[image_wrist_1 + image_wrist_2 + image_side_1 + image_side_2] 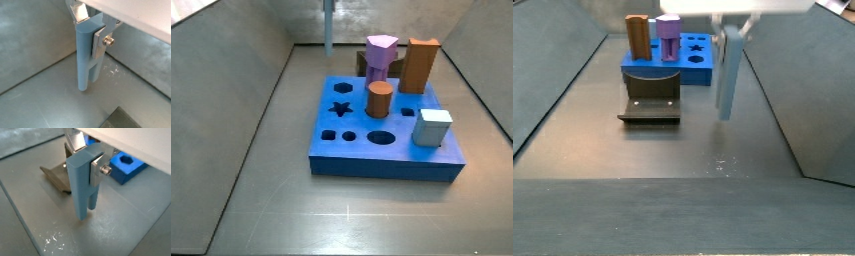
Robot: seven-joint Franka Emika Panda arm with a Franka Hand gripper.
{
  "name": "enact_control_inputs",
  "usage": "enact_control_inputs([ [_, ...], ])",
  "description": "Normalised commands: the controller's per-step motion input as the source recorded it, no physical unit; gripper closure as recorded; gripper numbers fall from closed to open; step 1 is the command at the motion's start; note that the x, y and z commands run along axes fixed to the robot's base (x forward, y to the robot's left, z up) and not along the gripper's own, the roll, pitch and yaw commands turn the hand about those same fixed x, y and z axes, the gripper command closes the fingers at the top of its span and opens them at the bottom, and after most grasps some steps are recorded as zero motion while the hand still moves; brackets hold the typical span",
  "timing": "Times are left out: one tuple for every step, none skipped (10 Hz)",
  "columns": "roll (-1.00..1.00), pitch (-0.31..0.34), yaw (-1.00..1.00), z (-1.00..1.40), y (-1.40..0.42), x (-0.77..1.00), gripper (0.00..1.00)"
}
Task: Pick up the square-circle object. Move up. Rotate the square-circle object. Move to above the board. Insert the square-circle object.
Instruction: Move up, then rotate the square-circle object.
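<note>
The square-circle object (85,57) is a slim pale grey-blue peg. It hangs upright in my gripper (91,30), which is shut on the peg's solid upper end, with its two legs pointing down. The silver fingers (97,170) clamp it from two sides. In a side view the peg (726,75) hangs below the gripper (734,25), to one side of the board (700,68) and beside the fixture (651,105). Its lower end is near the floor. In a side view the peg (327,25) hangs beyond the board (352,150). The board is a bright-blue slab with star, round and square holes.
On the board stand a purple peg (381,55), a tall brown block (420,65), a brown cylinder (380,100) and a pale cube (434,127). Grey walls enclose the floor. The fixture (57,178) and a board corner (127,168) lie behind the peg.
</note>
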Motion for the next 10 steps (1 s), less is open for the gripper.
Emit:
enact_control_inputs([
  [0.04, 0.038, 0.01, 0.18, -0.01, -0.02, 1.0],
  [0.0, 0.0, 0.0, 1.0, -0.97, -0.2, 1.0],
  [0.01, 0.003, 0.01, 1.0, -0.97, -0.22, 1.0],
  [0.02, -0.015, 0.01, 0.94, -0.85, -0.19, 1.0],
  [0.04, -0.012, 0.02, 0.76, -0.58, -0.11, 1.0],
  [0.05, 0.014, 0.02, 0.59, -0.37, -0.06, 1.0],
  [0.05, 0.037, 0.02, 0.4, -0.15, -0.02, 1.0],
  [-0.03, 0.019, -0.21, 0.0, -0.01, 0.0, 1.0],
  [-0.03, 0.025, -0.2, -0.18, 0.01, 0.03, 1.0],
  [-0.03, 0.0, -0.2, 0.0, 0.0, 0.0, 1.0],
])
